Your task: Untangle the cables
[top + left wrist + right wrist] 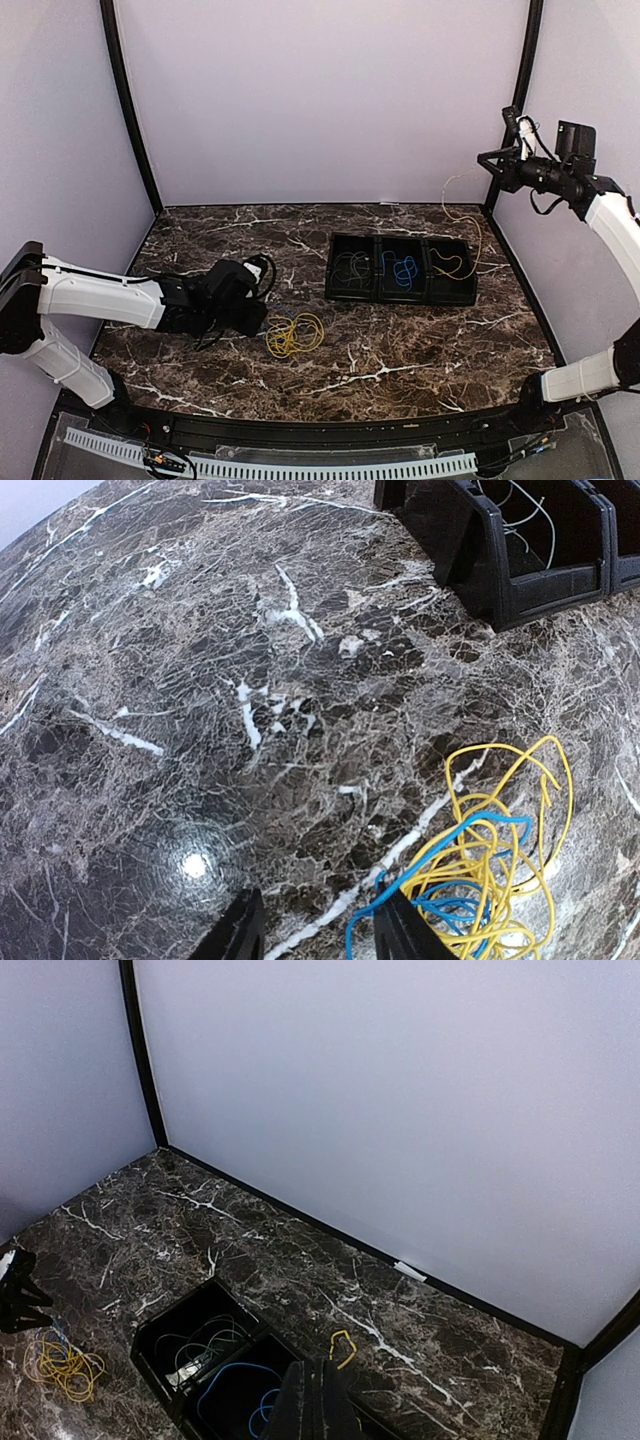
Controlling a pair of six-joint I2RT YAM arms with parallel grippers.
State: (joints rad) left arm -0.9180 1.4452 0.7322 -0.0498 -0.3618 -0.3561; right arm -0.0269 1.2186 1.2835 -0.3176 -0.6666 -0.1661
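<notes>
— Nearest us, what?
— Left arm (100,295), based at seven o'clock and reaching low along the counter (400,350). Its left pincer (245,300) is half open, jaws apart over the marble.
— And the cables?
— One yellow-and-blue tangle (293,335) lies on the counter at that pincer's four o'clock, just beside one finger (405,930).
— Further right?
— Black tray (400,297), at the tangle's two o'clock. Pale grey cable (352,270) is in its left compartment, blue cable (403,270) in the middle, yellow cable (452,265) in the right. One yellow strand hangs from the right pincer (487,162), which is clamped on it, high at two o'clock.
</notes>
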